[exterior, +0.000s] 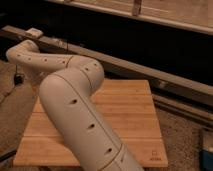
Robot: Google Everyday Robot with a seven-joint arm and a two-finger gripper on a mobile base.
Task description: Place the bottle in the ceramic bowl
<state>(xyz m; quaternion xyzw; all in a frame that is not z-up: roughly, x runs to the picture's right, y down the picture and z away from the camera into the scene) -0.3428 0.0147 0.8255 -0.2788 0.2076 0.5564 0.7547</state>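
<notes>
A wooden counter (131,116) is being crossed by a bulky white robot arm (75,102) bending toward upper left. The claw is being hidden behind it, so its state cannot be told.

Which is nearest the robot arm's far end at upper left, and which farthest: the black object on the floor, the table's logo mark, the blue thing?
Gripper out of sight past the arm's far end, upper left; from there:
1. Black object, left floor.
2. Logo mark, table's near right corner.
3. Blue thing, far right.
</notes>
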